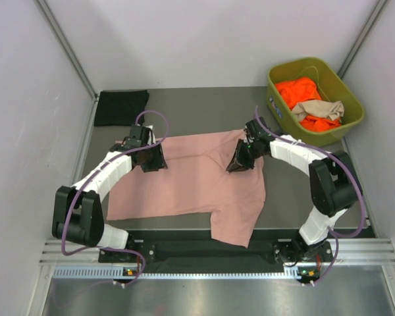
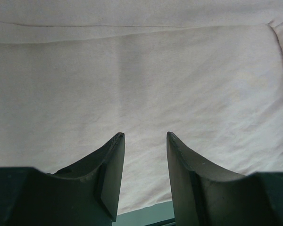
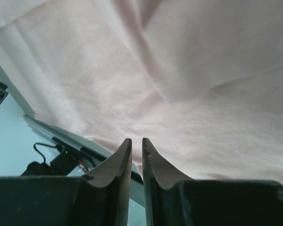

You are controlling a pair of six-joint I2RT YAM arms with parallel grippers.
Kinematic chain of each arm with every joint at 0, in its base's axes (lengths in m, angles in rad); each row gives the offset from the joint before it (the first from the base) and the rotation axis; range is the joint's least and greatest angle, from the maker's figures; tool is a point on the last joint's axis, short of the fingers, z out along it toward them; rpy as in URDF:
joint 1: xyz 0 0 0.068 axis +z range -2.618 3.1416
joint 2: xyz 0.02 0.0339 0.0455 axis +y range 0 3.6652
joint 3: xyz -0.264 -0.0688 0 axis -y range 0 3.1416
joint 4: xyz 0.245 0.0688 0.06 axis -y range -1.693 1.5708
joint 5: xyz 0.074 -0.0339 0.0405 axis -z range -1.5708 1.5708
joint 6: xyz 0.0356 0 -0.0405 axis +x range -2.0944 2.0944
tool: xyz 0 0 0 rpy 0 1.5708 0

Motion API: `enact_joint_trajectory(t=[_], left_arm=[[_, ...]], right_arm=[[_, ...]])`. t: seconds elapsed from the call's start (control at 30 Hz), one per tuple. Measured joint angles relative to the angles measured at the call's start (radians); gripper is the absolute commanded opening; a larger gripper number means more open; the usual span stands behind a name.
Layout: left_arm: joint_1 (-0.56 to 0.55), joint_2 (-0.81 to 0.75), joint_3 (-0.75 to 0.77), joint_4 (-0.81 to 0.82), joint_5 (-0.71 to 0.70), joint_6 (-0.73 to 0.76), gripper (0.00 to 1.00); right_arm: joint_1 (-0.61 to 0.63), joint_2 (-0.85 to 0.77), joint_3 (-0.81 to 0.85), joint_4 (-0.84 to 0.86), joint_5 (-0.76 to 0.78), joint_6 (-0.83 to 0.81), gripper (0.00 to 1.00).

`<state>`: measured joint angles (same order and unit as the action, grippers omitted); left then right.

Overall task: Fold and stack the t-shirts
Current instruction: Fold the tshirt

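Only the top view takes in the black t-shirt [image 1: 120,107], a neat rectangle at the far left corner, and the olive bin [image 1: 352,113] at far right holding the orange t-shirt [image 1: 296,89] and tan t-shirt [image 1: 320,108]; both wrist views show little but pink cloth. The pink t-shirt [image 1: 184,184] lies spread mid-surface [image 1: 204,105], one corner drooping over the near edge, with bare room beyond its far edge. The left gripper [image 2: 145,136] stands moderately wide over flat cloth, holding nothing, while the right gripper [image 3: 137,140] shows only a narrow slit over rumpled cloth, nothing between its jaws.
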<state>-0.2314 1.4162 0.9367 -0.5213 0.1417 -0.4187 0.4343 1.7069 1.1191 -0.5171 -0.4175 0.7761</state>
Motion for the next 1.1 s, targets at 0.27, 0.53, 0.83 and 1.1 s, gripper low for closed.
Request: enact_joint_trajectory(t=[0.27,0.53,0.83,1.1], left_arm=[[0.001,0.000,-0.002,-0.001,0.006,0.007,0.45],[-0.049,0.000,-0.002,0.034,0.102,0.020,0.52],[-0.225,0.033,0.001,0.084,0.158,-0.011,0.51],[-0.228,0.018,-0.007,0.085,0.149,-0.020,0.51]], right_arm=[[-0.027,-0.008,0.119,-0.103,0.061,-0.222,0.39],[-0.203,-0.009,0.111,-0.070,0.217,-0.338,0.40],[-0.261,0.082,0.111,-0.019,0.234,-0.400,0.40],[-0.261,0.095,0.096,0.033,0.208,-0.420,0.34]])
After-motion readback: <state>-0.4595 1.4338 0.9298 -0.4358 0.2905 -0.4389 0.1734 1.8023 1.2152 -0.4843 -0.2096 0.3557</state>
